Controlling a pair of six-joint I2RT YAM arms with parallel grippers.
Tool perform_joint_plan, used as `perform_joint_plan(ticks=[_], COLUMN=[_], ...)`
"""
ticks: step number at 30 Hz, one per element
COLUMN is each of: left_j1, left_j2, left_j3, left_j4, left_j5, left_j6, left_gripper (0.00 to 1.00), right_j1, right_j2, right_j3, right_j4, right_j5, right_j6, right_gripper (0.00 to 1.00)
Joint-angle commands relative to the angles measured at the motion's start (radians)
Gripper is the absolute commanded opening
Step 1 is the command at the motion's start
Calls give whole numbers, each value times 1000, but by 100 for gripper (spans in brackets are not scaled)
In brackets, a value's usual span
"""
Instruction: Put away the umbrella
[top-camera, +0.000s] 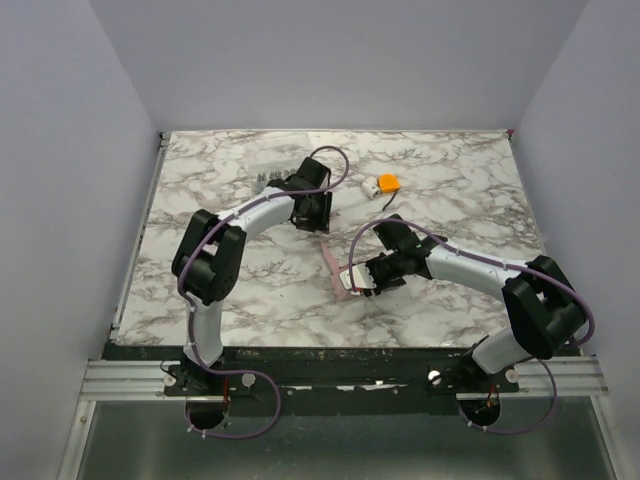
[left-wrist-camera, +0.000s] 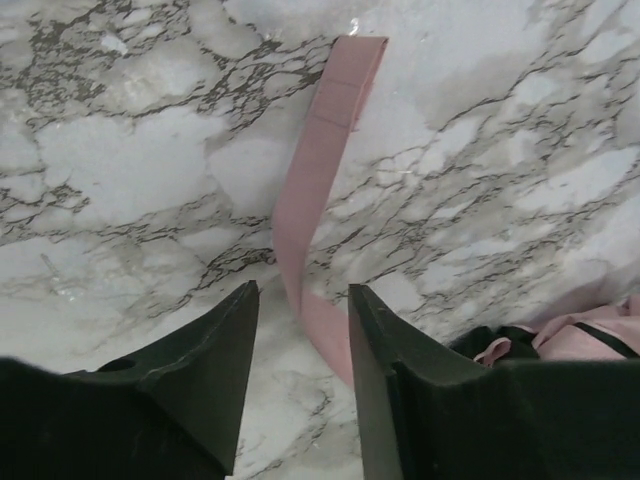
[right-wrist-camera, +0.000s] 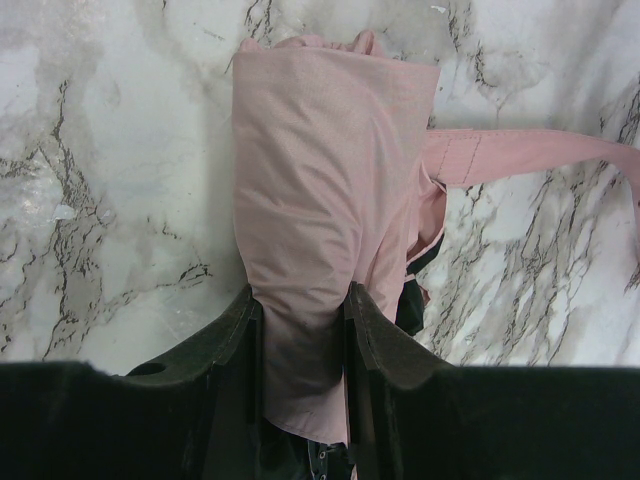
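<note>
The umbrella is a short pale pink roll lying on the marble table; it shows in the top view near the middle. My right gripper is shut on the roll's near end, also seen in the top view. The umbrella's pink strap trails loose and flat on the table away from the roll, also in the right wrist view. My left gripper is open, its jaws standing either side of the strap's near part; whether they touch it I cannot tell. It shows in the top view.
A small orange-and-white gadget lies at the back of the table. A small pale grey object lies beside the left arm's wrist. Walls close the table on three sides.
</note>
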Motion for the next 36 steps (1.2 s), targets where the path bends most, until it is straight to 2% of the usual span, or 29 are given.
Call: perform_joint_plan(ticks=[1, 5, 8, 11, 13, 17, 26, 30, 33, 36], left_j1=[0, 11, 40, 109, 155, 210, 246, 248, 251, 260], left_j2=[54, 76, 0, -148, -200, -171, -109, -81, -57, -66], left_j3=[71, 76, -37, -277, -405, -487, -546, -510, -482, -455], left_j4=[-128, -128, -22, 259, 425, 620, 1022, 1069, 1089, 936], left_j5=[-83, -23, 1, 88, 216, 422, 642, 679, 713, 656], left_j6=[49, 40, -13, -145, -241, -357, -553, -586, -602, -547], left_gripper=[33, 11, 0, 0, 0, 0, 0, 1, 6, 14], right_j1=[26, 26, 26, 26, 26, 25, 25, 25, 24, 25], right_j2=[84, 82, 77, 75, 78, 80, 84, 83, 84, 84], right_j3=[-81, -81, -83, -84, -83, -80, -79, -81, -79, -79], right_j4=[-277, -276, -274, -273, -276, -277, -277, -276, -277, -277], right_j5=[-25, -25, -21, -20, -20, -21, -18, -17, -17, -17], right_j6=[51, 52, 53, 53, 49, 52, 55, 58, 58, 57], right_gripper=[12, 12, 12, 12, 12, 12, 12, 12, 12, 12])
